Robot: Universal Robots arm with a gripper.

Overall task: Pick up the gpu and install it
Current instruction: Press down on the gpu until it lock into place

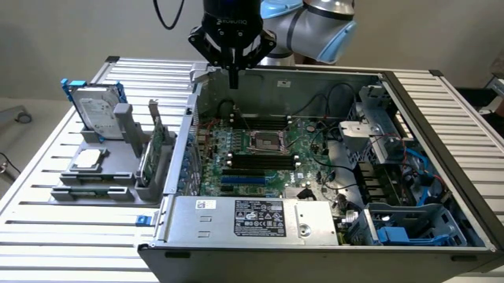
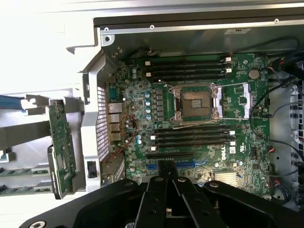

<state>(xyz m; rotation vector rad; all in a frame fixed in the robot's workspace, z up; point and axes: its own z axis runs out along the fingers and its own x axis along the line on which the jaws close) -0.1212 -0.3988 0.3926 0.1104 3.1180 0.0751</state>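
**Desk:** The gpu (image 1: 155, 148) — where did it stand when the shot was taken?

**Photographer:** The gpu stood on edge in a slot of the grey holder (image 1: 94, 177), on the slatted table (image 1: 71, 236), just outside the wall of the open computer case (image 1: 409, 118) toward the exterior view's left. From the wrist camera its green board (image 2: 61, 142) was seen edge-on in that same holder, beside the case's perforated wall. Nothing gripped it.

**Desk:** And the arm?

**Photographer:** The gripper (image 1: 234, 79) hung above the far corner of the case, well apart from the card, its black fingers (image 1: 234, 73) pressed together into a single point and grasping nothing. In the wrist camera the fingertips (image 2: 166, 166) met over the motherboard (image 2: 199, 118), near the blue and black expansion slots (image 2: 171, 159).

**Desk:** What else was in the frame?

**Photographer:** A silver hard drive (image 1: 98, 112) in a blue frame stood upright at the far end of the holder, and a small square silver chip (image 1: 89, 158) lay flat in a pocket nearer the camera. Inside the case, the empty processor socket (image 2: 197, 102) sat between two banks of black memory slots, and a power supply (image 1: 252, 219) with a white label ran along the near wall.
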